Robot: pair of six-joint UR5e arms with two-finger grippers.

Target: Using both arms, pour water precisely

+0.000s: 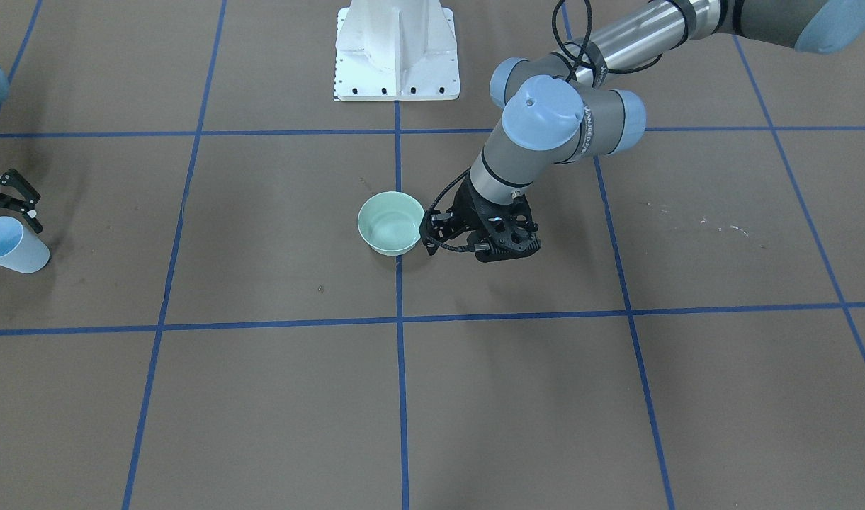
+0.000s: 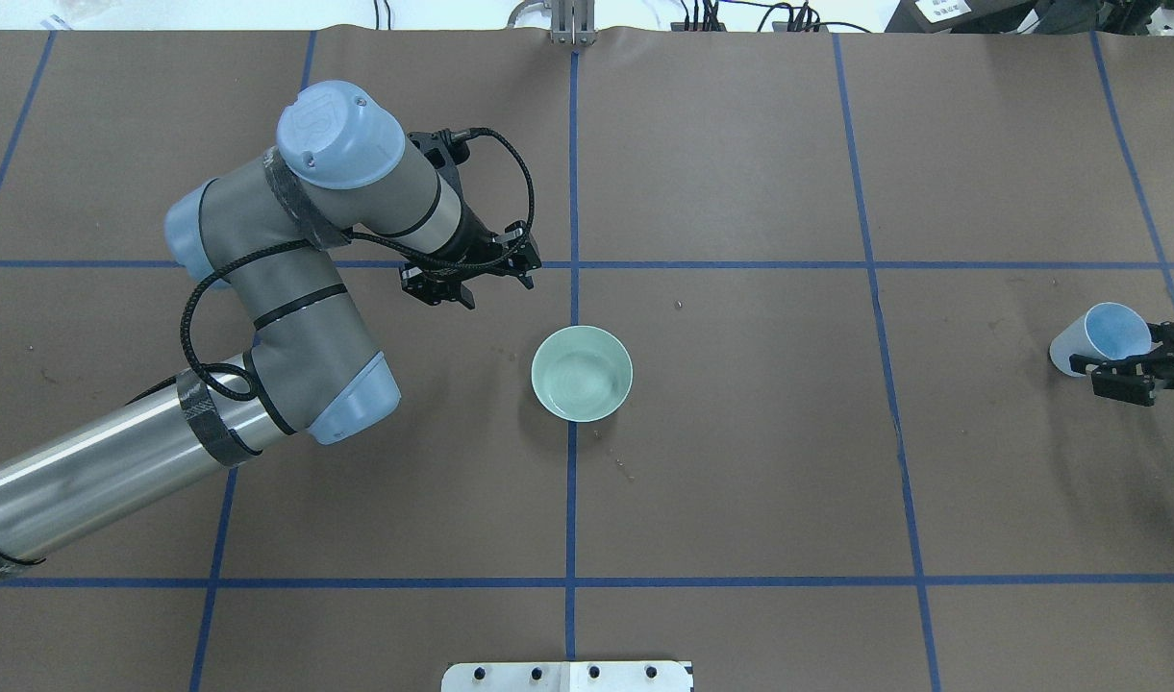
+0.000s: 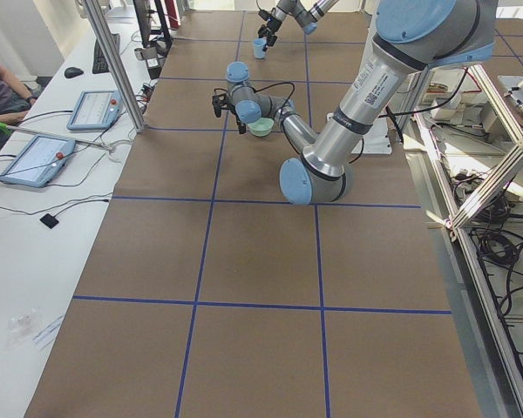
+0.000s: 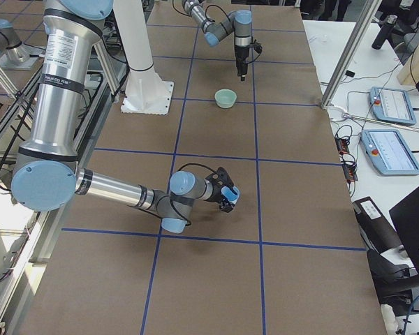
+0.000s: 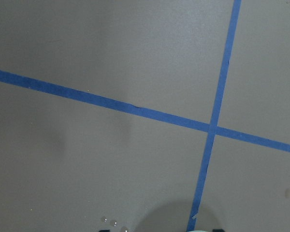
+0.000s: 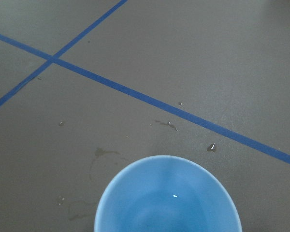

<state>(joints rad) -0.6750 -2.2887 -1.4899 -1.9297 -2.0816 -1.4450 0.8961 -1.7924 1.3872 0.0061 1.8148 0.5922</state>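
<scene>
The right gripper has its fingers open at the upright blue cup, probably ready for grasping. The left gripper waits beside the green bowl, fingers apart, holding nothing. The water glints inside the cup.

Sat on a brown table top crossed by blue tape lines. Had a white side desk with two tablets.

Table covered in matt brown paper, blue tape lines stuck on. Bowl smooth, shiny, plastic-looking. Cup smooth, dull blue. Left arm tube made of shiny metal.
</scene>
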